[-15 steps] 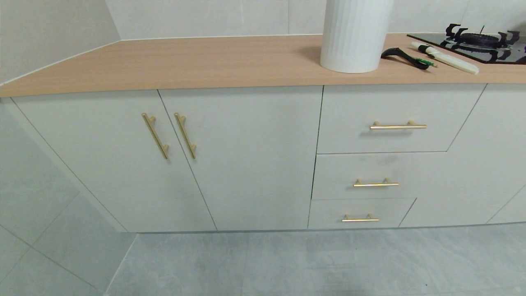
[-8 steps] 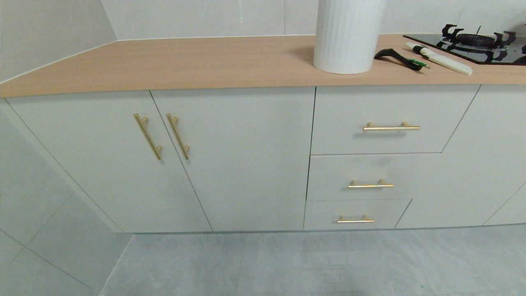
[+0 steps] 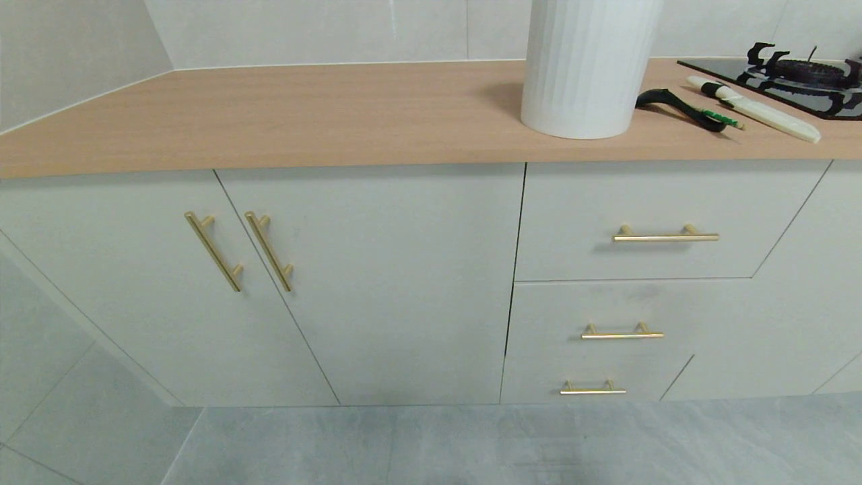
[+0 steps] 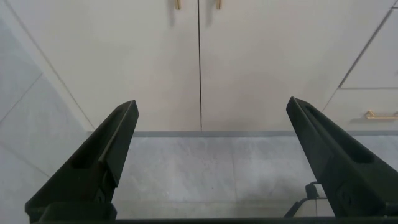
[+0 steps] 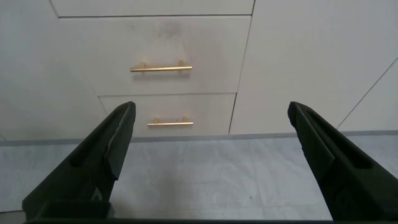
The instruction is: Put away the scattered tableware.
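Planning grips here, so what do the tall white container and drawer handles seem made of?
Tall white container: matte, ribbed, no glare; plastic or ceramic, can't tell which. Drawer handles: gold-toned metal, probably, given the bright streak along each bar.

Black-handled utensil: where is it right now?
In the head view the black-handled utensil lies on the countertop, right side, between the white ribbed container and the white knife.

One tabletop (image 3: 303,114) carried one white ribbed canister (image 3: 586,67), one black utensil (image 3: 677,108) and one white knife (image 3: 761,111). Below stood two cabinet doors (image 3: 121,303) (image 3: 404,283), three drawers (image 3: 660,199) (image 3: 552,310) (image 3: 532,380) and five gold handles (image 3: 212,250) (image 3: 268,250) (image 3: 665,236) (image 3: 621,334) (image 3: 592,390).
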Controlling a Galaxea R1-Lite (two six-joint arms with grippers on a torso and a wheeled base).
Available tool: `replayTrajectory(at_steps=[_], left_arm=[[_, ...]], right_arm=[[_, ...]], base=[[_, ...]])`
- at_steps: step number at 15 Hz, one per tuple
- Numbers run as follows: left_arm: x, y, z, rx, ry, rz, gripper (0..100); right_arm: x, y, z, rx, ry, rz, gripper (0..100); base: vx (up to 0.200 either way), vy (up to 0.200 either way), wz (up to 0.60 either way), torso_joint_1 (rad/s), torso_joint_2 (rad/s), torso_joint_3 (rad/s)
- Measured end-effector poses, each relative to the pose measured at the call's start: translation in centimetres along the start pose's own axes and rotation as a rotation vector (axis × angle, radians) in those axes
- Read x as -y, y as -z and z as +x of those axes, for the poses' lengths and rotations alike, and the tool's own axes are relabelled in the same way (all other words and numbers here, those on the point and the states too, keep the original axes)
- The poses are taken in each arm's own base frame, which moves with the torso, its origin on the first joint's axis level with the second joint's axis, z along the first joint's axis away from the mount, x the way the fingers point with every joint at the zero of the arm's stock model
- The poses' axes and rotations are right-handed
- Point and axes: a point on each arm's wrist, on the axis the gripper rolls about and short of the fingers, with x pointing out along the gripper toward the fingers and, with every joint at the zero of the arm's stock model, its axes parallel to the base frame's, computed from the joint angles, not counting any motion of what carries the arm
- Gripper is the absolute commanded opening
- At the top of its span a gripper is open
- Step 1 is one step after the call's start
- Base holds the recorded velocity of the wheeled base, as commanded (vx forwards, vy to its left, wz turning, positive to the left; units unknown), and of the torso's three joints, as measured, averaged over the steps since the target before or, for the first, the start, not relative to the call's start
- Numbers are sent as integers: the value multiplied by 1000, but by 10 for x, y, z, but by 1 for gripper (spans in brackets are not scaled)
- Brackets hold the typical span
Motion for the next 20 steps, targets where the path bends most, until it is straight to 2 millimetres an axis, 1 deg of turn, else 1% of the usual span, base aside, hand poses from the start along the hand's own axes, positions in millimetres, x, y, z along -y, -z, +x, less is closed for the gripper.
replayTrajectory(at_steps=[11,13,14,15,17,20], left_arm=[[0,0,0,0,0,-1,100],[0,0,0,0,0,0,100],[0,0,0,0,0,-1,100],[0,0,0,0,0,-1,100],[0,0,0,0,0,0,100],[0,0,0,0,0,0,100]], right_arm=[[0,-1,0,4,-3,-18,100],[0,-8,-2,16,-17,-16,100],[0,-18,-4,43,-31,-15,100],[0,-24,-4,28,-54,-16,100],[-1,-34,7,-70,-117,-20,100],[-5,-48,37,-283,-219,-35,100]], base=[[0,0,0,0,0,0],[0,0,0,0,0,0],[0,0,0,0,0,0],[0,0,0,0,0,0],[0,0,0,0,0,0],[0,0,0,0,0,0]])
